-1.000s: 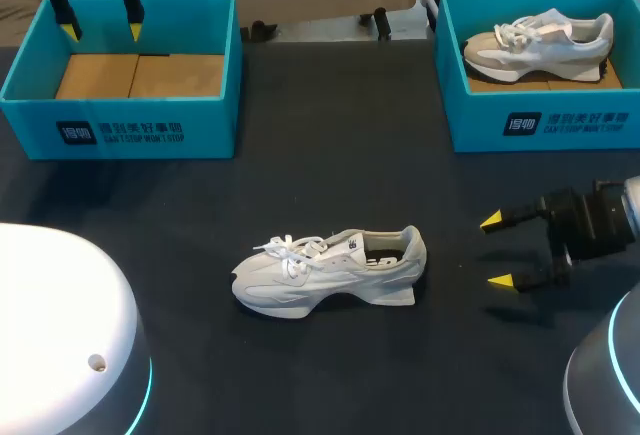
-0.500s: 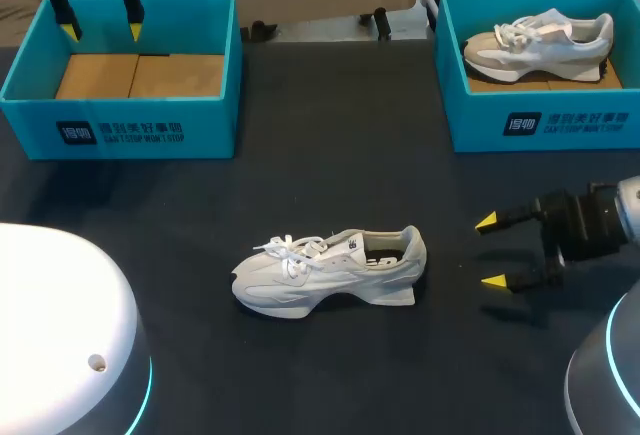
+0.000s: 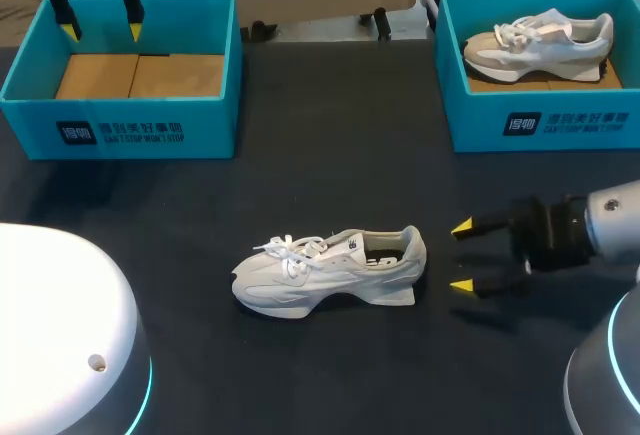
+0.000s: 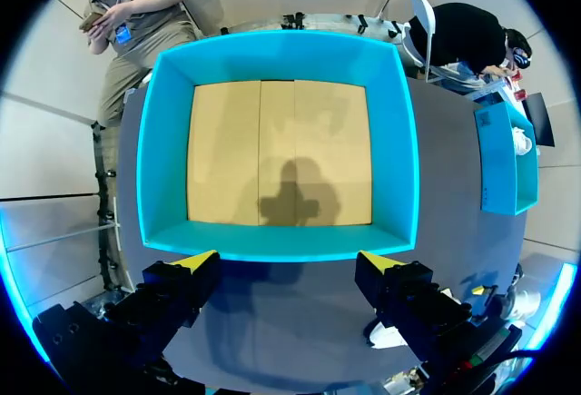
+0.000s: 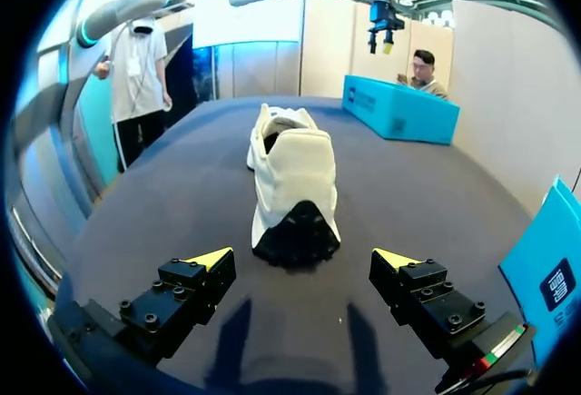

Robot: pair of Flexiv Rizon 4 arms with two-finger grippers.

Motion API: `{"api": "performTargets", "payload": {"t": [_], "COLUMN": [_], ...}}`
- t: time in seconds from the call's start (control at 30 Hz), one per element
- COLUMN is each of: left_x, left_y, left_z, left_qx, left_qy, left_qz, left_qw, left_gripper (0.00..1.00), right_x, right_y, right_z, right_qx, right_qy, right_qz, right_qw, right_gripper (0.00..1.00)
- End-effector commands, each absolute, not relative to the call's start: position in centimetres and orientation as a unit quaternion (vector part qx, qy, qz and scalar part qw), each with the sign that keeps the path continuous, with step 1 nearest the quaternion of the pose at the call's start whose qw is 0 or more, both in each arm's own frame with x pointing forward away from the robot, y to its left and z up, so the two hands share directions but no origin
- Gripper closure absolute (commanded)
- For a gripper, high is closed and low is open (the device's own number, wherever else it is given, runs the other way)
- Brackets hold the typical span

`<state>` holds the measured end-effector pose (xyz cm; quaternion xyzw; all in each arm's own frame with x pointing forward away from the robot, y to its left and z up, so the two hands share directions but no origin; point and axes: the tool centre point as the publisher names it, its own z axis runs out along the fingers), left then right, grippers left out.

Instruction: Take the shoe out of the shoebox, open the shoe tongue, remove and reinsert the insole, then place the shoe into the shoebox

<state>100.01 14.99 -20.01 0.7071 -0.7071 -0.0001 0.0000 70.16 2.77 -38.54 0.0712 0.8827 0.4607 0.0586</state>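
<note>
Shoe (image 3: 330, 267) upright on its sole mid-counter (image 3: 330, 105), toe toward my left, heel facing the right claw (image 3: 461, 255). Right claw is wide open, holding nothing, near the heel but not touching. Left claw (image 3: 101, 30) is also open, hanging over the left shoebox (image 3: 120, 133). Second shoe (image 3: 540, 43) sits in the right shoebox (image 3: 540, 120).
</note>
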Motion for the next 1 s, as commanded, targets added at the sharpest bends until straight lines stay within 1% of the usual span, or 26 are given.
{"api": "performTargets", "payload": {"t": [0.03,0.47,1.0], "left_x": [100.0,100.0,100.0], "left_y": [15.0,15.0,15.0], "left_z": [-20.0,-20.0,-20.0], "left_qx": [0.707,0.707,0.707], "left_qy": [-0.707,-0.707,-0.707], "left_qz": [0.000,0.000,0.000], "left_qw": [0.000,0.000,0.000], "left_gripper": [0.00,0.00,0.00], "right_x": [70.9,72.2,71.2], "right_y": [3.8,7.0,9.5], "right_z": [-39.2,-39.7,-40.4], "right_qx": [0.073,0.048,0.048], "right_qy": [0.884,0.886,0.882], "right_qz": [0.458,0.460,0.467], "right_qw": [0.058,0.046,0.034], "right_gripper": [0.00,0.00,0.00]}}
